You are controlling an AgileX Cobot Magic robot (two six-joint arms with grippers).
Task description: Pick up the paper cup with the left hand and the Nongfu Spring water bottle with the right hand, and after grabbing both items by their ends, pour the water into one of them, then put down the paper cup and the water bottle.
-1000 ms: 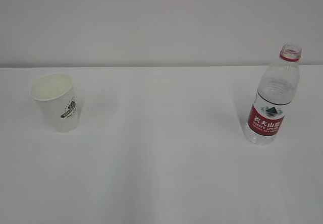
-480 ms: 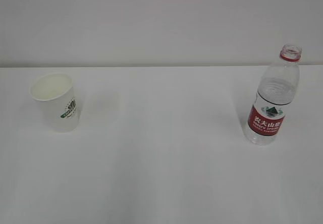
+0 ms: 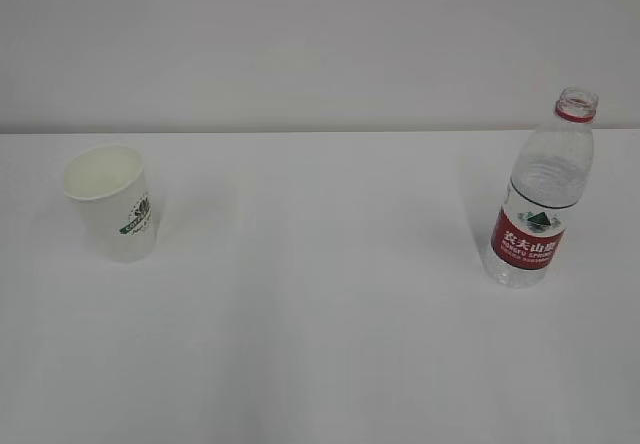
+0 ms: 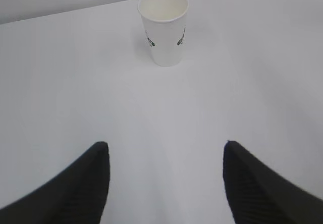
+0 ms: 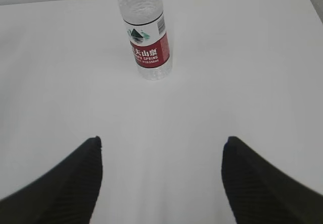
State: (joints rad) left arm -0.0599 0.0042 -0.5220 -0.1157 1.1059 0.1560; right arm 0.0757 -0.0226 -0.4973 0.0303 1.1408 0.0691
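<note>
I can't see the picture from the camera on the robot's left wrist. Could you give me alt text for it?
A white paper cup with a small green logo stands upright and empty-looking on a plain white table, near the far edge. In the foreground the left gripper shows as two black jaws, wide apart, well short of the cup and holding nothing.

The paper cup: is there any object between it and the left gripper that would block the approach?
Nothing visible does. In the left wrist view the left gripper is open, and only bare white table lies between its fingers and the upright paper cup ahead. The cup stands almost exactly on the gripper's centre line.
</note>
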